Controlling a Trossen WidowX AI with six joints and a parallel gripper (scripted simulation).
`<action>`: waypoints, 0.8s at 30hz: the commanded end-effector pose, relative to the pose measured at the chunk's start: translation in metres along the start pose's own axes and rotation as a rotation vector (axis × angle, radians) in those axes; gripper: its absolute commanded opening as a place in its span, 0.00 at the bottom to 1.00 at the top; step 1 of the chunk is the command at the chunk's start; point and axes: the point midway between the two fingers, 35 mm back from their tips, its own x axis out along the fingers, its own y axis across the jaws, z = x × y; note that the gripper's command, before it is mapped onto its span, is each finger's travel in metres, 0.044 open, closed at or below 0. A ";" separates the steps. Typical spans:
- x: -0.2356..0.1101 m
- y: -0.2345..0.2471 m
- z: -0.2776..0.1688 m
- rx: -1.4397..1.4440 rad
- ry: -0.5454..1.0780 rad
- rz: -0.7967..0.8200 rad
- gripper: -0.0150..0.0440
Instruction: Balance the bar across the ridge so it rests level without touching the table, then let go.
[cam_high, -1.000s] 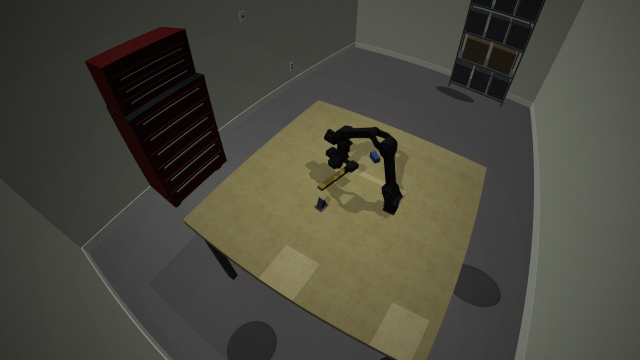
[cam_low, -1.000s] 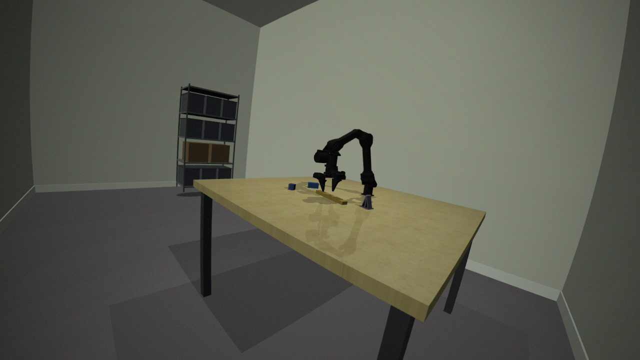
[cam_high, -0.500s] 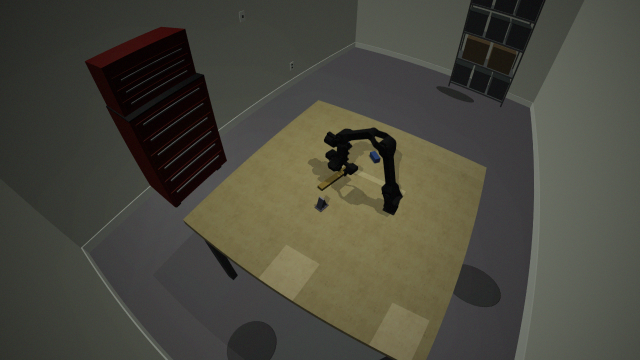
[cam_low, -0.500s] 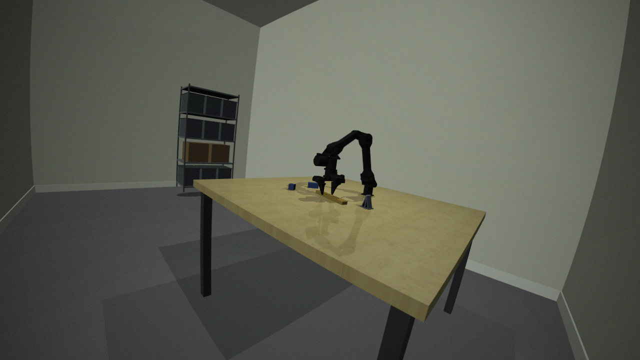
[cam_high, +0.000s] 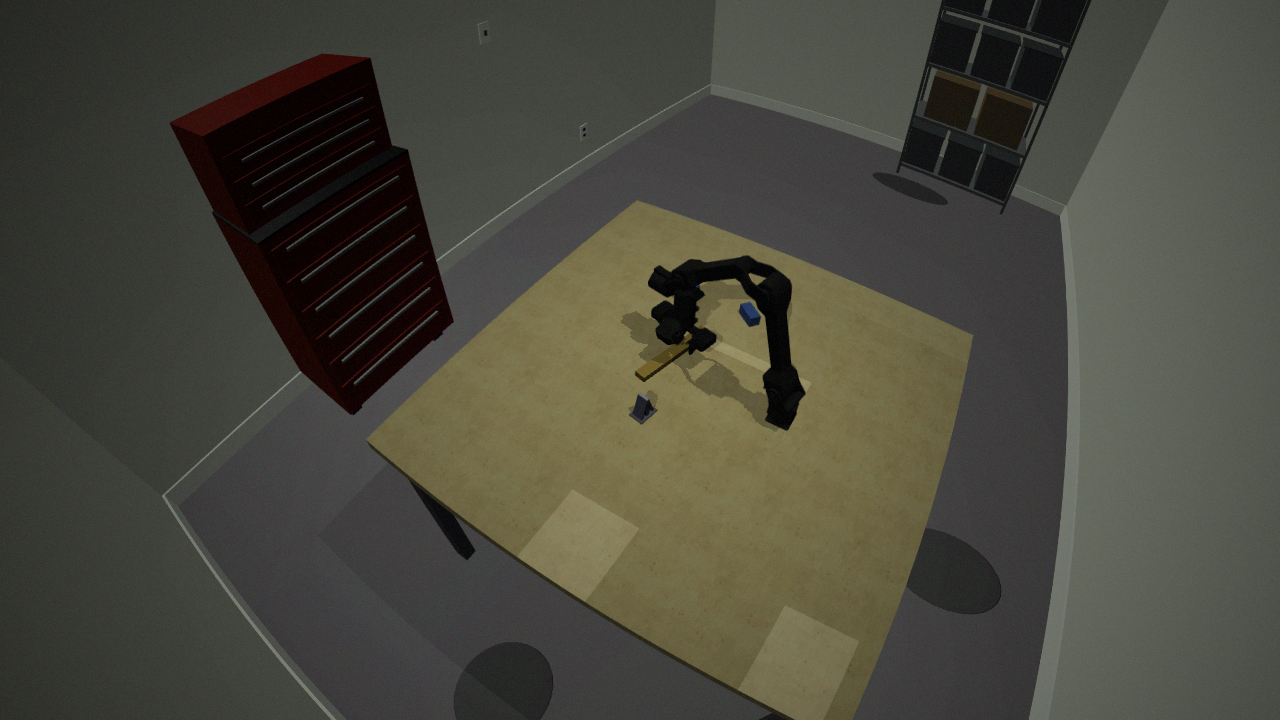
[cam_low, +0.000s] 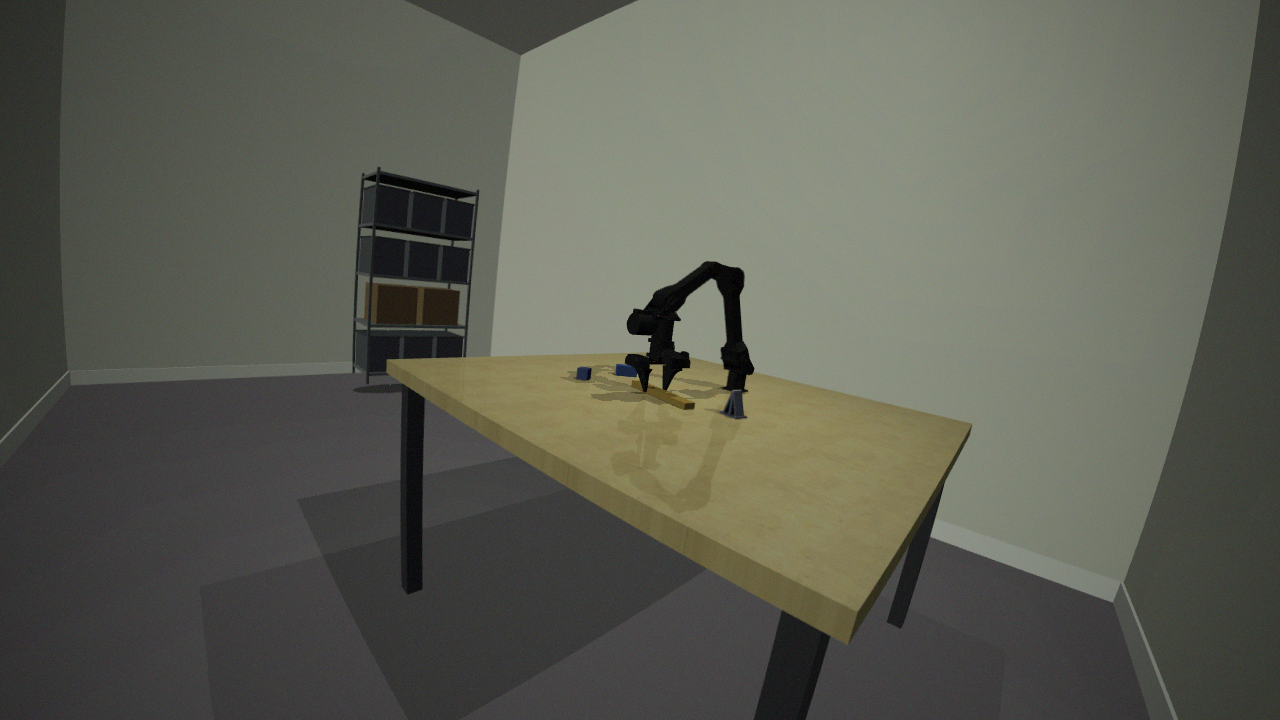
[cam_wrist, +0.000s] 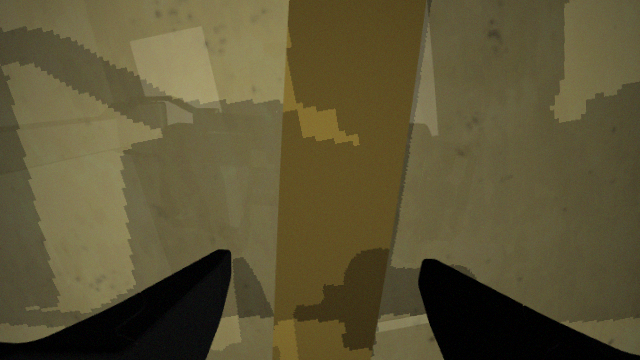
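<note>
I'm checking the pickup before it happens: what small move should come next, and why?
Probably lower a little further, then close. The tool is open and straddles the bar, with a gap on each side, and the bar lies flat on the table, apart from the ridge.

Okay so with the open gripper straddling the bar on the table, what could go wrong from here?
The gripper seems to straddle the bar near its middle, but it may still tilt once lifted. The ridge is narrow, so a small centering error could tip the bar onto the table.
</note>
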 end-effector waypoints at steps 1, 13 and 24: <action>0.000 0.000 0.000 0.000 0.000 0.000 0.74; 0.000 0.000 0.000 0.000 0.000 0.000 0.44; -0.024 -0.004 0.000 0.001 0.001 -0.001 0.25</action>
